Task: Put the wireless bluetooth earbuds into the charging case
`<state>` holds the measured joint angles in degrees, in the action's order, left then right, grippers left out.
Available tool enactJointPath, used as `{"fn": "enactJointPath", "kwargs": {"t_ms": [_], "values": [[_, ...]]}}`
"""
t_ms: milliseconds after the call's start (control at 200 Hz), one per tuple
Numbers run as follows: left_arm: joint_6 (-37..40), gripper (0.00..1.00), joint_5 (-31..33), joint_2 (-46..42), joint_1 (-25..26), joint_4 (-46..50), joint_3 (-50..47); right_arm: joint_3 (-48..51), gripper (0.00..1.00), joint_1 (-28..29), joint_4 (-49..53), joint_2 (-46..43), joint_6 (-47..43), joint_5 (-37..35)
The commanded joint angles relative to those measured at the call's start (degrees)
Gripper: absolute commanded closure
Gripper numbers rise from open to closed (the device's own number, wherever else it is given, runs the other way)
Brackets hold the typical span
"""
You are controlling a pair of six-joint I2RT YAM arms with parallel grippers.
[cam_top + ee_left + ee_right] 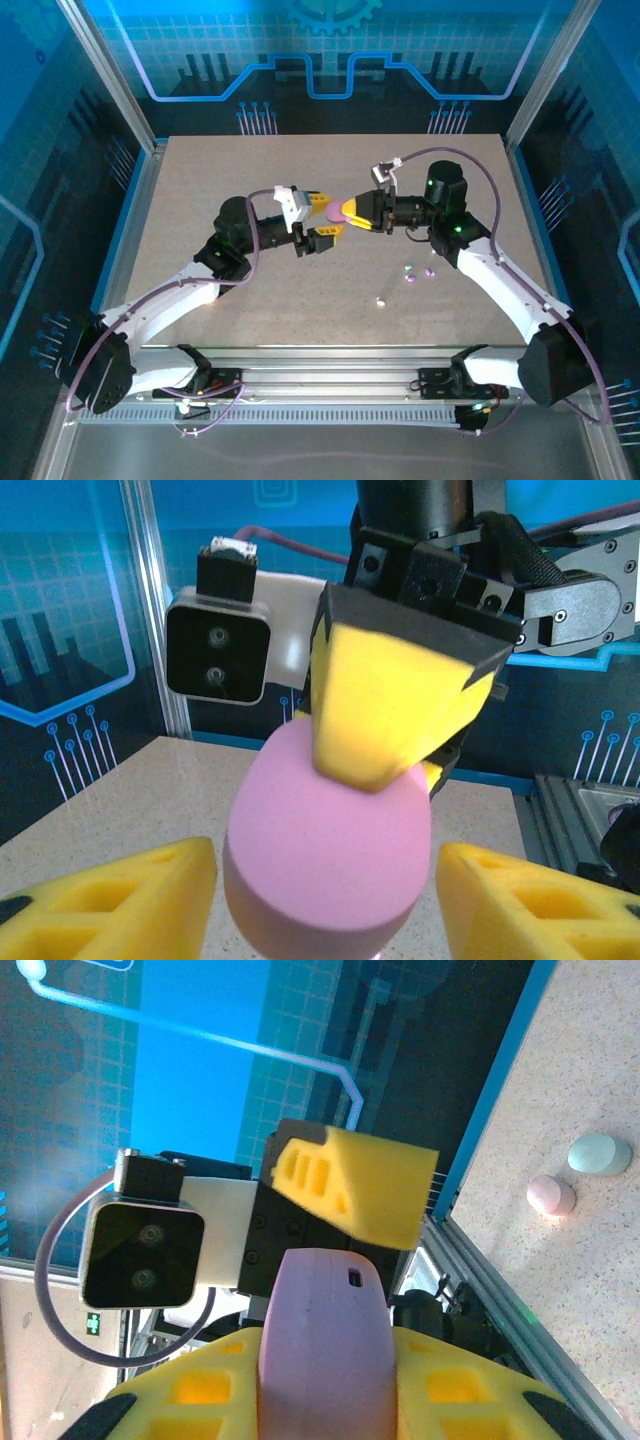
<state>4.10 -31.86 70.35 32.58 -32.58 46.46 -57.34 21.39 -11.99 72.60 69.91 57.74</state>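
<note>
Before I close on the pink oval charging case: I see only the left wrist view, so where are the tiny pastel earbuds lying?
Observer: Five tiny pastel earbuds lie loose on the speckled beige table, beside the right arm, nearer the bases than the pink oval charging case.
Operator: Any touching each other?
Observer: The right wrist view shows a pale green one and a pink one close together but apart.
</note>
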Motion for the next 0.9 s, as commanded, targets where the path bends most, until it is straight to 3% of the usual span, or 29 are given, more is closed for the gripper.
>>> {"fn": "enactJointPath", "kwargs": {"t_ms": [0, 150, 415, 480, 630, 750, 895], "values": [[-0.8, 0.41, -2.1, 0.2, 0.5, -3.2, 2.3, -1.8, 0.83, 0.7, -1.1, 0.5, 0.1, 1.2], [-0.8, 0.45, -1.9, 0.1, 0.5, -3.0, 2.0, -1.7, 0.83, 0.7, -1.1, 0.4, 0.0, 1.1], [3.0, 0.61, -2.9, 0.2, 0.5, 4.0, 4.0, -2.2, 0.78, 1.0, -0.9, -0.3, -0.1, 1.2], [4.1, 0.63, -3.1, -0.2, 0.5, 6.2, 4.5, -3.5, 0.71, 0.9, 5.5, -0.8, -4.2, 0.6], [8.0, 0.65, -4.5, -1.0, 0.5, 15.0, 7.1, -10.9, 0.59, -0.1, 32.3, -1.1, -22.5, -4.1], [10.0, 0.65, -5.0, -1.2, 0.5, 19.7, 8.9, -11.5, 0.53, -0.6, 35.9, -0.8, -25.9, -2.1], [10.9, 0.65, -4.9, -1.0, 0.4, 21.5, 10.0, -11.7, 0.56, -1.4, 39.1, -1.2, -28.5, -1.7]]}}
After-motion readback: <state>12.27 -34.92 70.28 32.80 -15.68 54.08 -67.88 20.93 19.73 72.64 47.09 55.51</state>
